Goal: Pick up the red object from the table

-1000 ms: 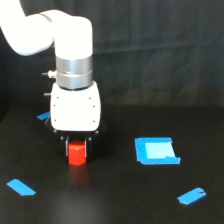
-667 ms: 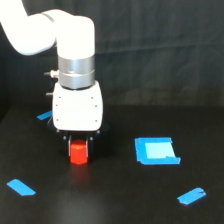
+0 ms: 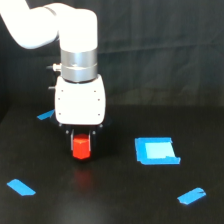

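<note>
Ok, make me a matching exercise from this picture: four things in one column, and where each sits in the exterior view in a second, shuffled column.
Things:
1. red object
2. blue square patch
3. tape strip
4. tape strip

Places:
A. lower corner on the exterior view's right
B. between the end effector's fingers
C. lower corner on the exterior view's left
D. on the table, on the exterior view's right of the arm

Pairs: 1-B, 2-D, 3-C, 4-A

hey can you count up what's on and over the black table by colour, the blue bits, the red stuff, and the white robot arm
Blue: 4, namely the blue square patch, the tape strip near the exterior view's left, the tape strip near its right, and the tape piece behind the arm
Red: 1, the red object
White: 1, the arm with its gripper
Total: 6
</note>
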Tool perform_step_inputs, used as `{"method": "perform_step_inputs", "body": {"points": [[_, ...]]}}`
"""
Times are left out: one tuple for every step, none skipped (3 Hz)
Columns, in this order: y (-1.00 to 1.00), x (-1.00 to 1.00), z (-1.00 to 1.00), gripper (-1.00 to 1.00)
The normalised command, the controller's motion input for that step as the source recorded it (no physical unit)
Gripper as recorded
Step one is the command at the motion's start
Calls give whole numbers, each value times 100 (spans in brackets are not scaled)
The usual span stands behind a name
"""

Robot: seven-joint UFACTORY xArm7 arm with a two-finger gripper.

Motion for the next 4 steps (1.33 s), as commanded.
{"method": "perform_step_inputs", "body": {"points": [[9,26,92,-100],[-2,10,100,-100],[-3,4,89,-87],[11,18,94,-100]]}}
